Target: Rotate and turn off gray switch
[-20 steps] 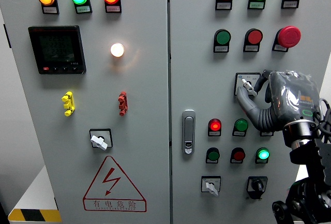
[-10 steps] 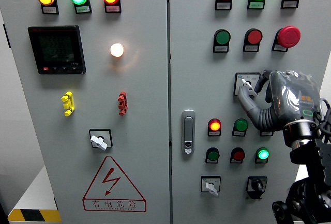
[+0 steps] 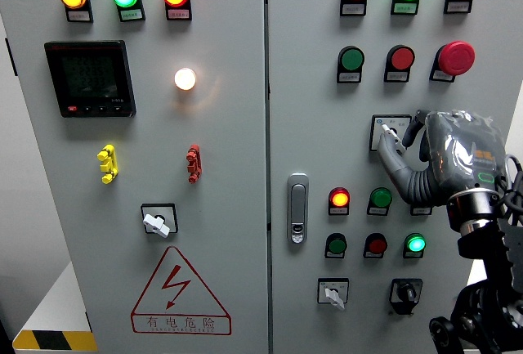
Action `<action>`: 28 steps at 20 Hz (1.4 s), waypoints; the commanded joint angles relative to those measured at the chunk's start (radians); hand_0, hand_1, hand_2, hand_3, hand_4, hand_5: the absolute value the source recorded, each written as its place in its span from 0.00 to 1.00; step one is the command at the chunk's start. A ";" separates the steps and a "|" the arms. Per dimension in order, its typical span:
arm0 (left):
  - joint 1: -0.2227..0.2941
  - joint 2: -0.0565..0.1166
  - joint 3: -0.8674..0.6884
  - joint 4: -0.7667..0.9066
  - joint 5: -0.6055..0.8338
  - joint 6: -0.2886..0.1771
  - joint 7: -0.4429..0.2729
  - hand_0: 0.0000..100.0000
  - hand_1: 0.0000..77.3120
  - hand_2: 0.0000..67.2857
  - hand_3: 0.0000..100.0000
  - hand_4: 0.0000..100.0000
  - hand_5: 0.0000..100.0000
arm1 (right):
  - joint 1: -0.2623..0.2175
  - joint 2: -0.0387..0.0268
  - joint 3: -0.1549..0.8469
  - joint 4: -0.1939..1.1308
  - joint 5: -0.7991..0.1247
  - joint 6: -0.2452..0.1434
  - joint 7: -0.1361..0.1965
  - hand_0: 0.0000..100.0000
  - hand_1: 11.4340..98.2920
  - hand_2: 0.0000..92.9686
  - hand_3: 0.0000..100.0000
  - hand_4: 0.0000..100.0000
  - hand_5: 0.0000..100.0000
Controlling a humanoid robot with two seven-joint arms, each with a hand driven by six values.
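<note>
Right hand (image 3: 445,158) is pinching the gray switch (image 3: 389,132) on the panel (image 3: 327,92) between 2 fingers (image 3: 391,154).

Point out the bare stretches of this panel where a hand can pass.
Bare: between the door handle and the red clip, and below the display. Crowded: right door, where the right robot hand sits at the gray switch above the red lit button.

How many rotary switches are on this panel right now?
4: one on the left door, one under the right hand on the right door, two at bottom right. The hand may hide others.
</note>
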 commanded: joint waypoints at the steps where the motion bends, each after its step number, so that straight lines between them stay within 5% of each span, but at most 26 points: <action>1: 0.000 -0.001 0.000 0.000 0.000 0.000 0.000 0.00 0.00 0.20 0.18 0.10 0.12 | 0.000 -0.0001 -0.001 -0.004 0.000 0.001 -0.002 0.61 0.22 0.72 0.90 0.97 0.95; 28: 0.000 -0.001 0.000 0.000 0.000 0.000 0.000 0.00 0.00 0.20 0.18 0.10 0.12 | 0.002 -0.0001 -0.011 -0.005 0.000 0.002 -0.010 0.69 0.22 0.73 0.91 0.97 0.95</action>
